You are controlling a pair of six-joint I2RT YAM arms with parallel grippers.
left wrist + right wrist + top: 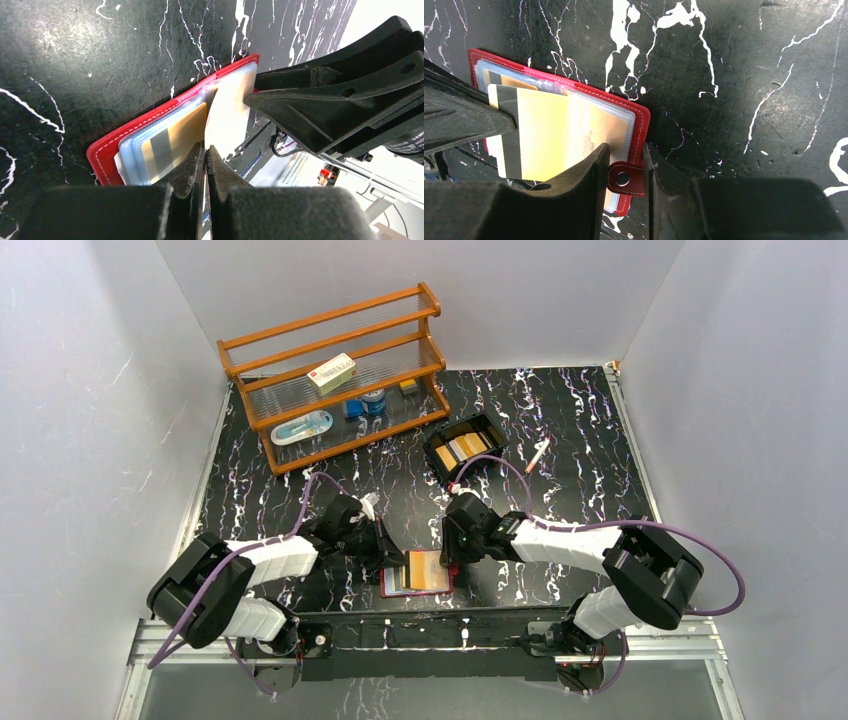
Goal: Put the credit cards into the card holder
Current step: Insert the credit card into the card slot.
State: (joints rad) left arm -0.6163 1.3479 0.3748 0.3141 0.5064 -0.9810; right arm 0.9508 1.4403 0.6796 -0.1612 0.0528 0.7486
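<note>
The red card holder [386, 590] lies open near the front edge, its clear sleeves up. My left gripper [388, 558] is shut on a gold credit card [539, 135] with a dark stripe, whose far end lies over the sleeves; the card shows cream and edge-on in the left wrist view [227, 112]. Another gold card [170, 140] sits in a sleeve of the holder [107, 145]. My right gripper [625, 146] grips the holder's snap tab [624, 177] at the holder's right edge [640, 120]. More orange and white cards [458, 450] lie in a black tray.
The black two-compartment tray [492, 430] sits behind the grippers. A wooden rack [300, 327] at the back left holds a cream box [332, 372] and small items. A thin pen-like stick [538, 454] lies right of the tray. White walls enclose the table.
</note>
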